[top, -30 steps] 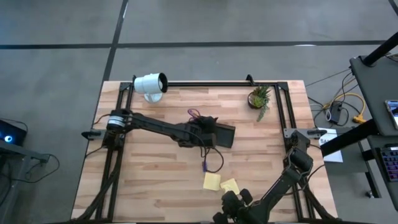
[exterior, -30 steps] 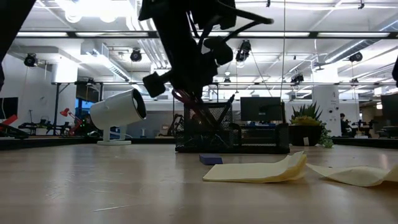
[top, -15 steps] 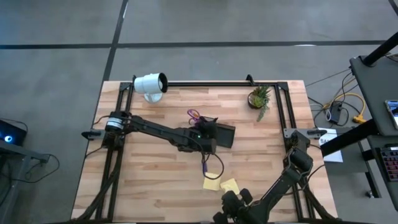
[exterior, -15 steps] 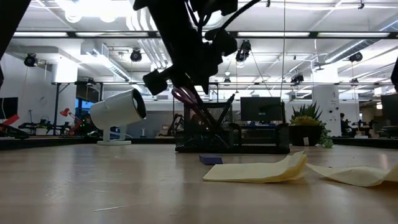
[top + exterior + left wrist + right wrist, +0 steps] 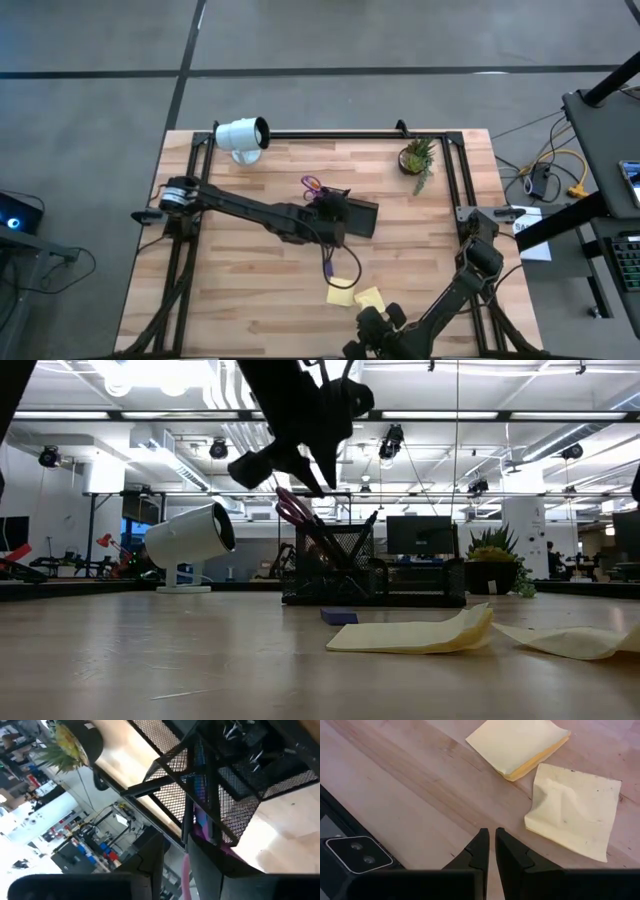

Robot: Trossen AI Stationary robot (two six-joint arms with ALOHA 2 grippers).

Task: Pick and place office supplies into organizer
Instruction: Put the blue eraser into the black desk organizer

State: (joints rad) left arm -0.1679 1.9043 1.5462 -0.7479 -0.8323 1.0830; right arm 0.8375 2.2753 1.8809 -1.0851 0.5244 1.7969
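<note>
At the middle of the butcher-block wooden table (image 5: 230, 270), the left gripper (image 5: 322, 204) hangs just above the 9 o'clock end of the black wire-mesh desk organizer box (image 5: 352, 216). Its two dark fingers (image 5: 150, 865) stand a little apart, with a strip of purple showing in the gap between them in the left wrist view; whether they actually touch that purple part I cannot tell. The purple-handled scissors (image 5: 312, 186) stand tilted in the mesh box, blades down inside the end compartment, handle loops sticking out toward 10 o'clock. From table height the scissors (image 5: 296, 510) lean against the organizer (image 5: 370, 565) just beneath the raised gripper (image 5: 300, 460).

From the organizer toward 6 o'clock, a small purple rectangular piece (image 5: 327, 267) lies flat on the wood, with a thin dark cable looping beside it. Further toward 6 o'clock lie two yellow square sticky-note pads: the first pad (image 5: 341, 291) and the second pad (image 5: 369, 298), close together, corners nearly meeting.

At the table's 6 o'clock edge the right gripper (image 5: 368, 325) waits, its fingers pressed together on nothing, pointing at the bare wood just short of the pads (image 5: 517, 742).

A white cylindrical lamp-like object (image 5: 243, 135) lies at the 11 o'clock corner, and a small potted green plant (image 5: 416, 157) stands at about 1 o'clock.
</note>
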